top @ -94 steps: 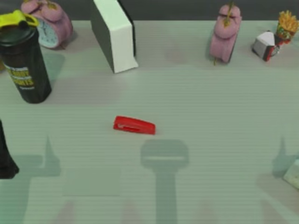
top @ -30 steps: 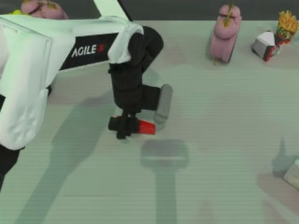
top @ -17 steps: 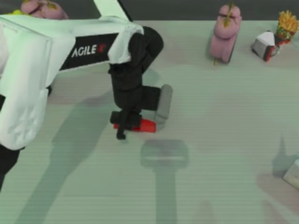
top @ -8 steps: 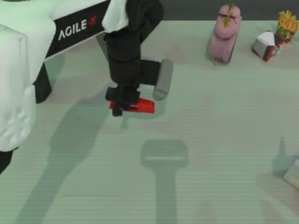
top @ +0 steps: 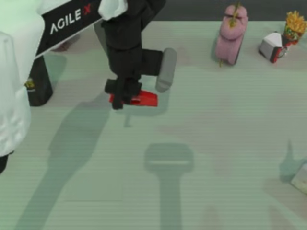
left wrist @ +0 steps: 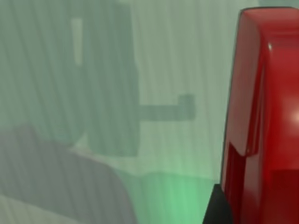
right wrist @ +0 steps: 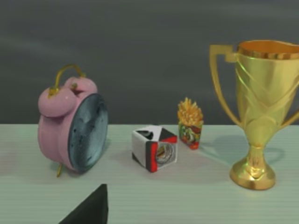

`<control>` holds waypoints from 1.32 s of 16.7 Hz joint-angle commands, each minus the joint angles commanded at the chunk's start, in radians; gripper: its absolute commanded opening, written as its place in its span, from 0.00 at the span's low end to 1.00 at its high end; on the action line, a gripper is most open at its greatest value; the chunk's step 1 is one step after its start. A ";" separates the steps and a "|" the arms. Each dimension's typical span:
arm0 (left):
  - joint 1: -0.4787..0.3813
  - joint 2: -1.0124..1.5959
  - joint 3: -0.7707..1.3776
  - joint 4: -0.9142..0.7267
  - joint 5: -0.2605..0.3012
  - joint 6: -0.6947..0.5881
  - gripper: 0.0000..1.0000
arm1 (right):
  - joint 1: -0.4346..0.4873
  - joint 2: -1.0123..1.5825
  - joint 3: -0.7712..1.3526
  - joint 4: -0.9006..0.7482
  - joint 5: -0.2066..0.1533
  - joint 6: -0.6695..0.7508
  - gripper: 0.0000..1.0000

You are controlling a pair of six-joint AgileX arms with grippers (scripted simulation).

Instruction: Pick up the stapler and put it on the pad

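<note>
Nearest the camera in the top view, the pad (top: 93, 188) is only a faint pale rectangle on the bench (top: 230, 143), at the near left and well apart from the load — that gap is the main risk; the carry must run the whole way toward the near edge, and a pad so close to the bench's own colour could be missed, so the stapler might come down half off it or beside it.

A second risk is the hold itself; the left gripper (top: 123, 97) has its fingers closed on the stapler (top: 136, 99) near its left end, so most of the red body sticks out to the right, unsupported; I judge that a quick swing could twist it in the grip or let it slip out. The shadow on the bench just below suggests it is lifted clear.

In the left wrist view the stapler (left wrist: 261, 121) fills one side of the picture, close against a dark finger tip at the corner, with bare bench beyond.

Farther back stand a black bottle (top: 38, 86), partly hidden by the arm, and a pink alarm clock (top: 231, 36) — neither lies on the likely path. The right gripper is not visible in the top view; the right wrist view looks idly at the far clutter.
</note>
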 joint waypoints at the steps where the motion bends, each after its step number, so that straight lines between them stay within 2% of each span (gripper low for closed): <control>1: -0.001 -0.001 -0.001 -0.002 -0.002 -0.009 0.00 | 0.000 0.000 0.000 0.000 0.000 0.000 1.00; 5: -0.013 -0.016 -0.016 -0.026 -0.025 -0.147 0.00 | 0.000 0.000 0.000 0.000 0.000 0.000 1.00; 8: -0.022 -0.039 -0.041 -0.053 -0.051 -0.361 0.00 | 0.000 0.000 0.000 0.000 0.000 0.000 1.00; 10: -0.027 -0.062 -0.069 -0.069 -0.068 -0.559 0.00 | 0.000 0.000 0.000 0.000 0.000 0.000 1.00; 13: -0.033 -0.110 -0.138 -0.086 -0.089 -0.929 0.00 | 0.000 0.000 0.000 0.000 0.000 0.000 1.00; 18: -0.038 -0.208 -0.313 -0.092 -0.108 -1.668 0.00 | 0.000 0.000 0.000 0.000 0.000 0.000 1.00; 22: -0.047 -0.276 -0.451 -0.074 -0.099 -2.240 0.00 | 0.000 0.000 0.000 0.000 0.000 0.000 1.00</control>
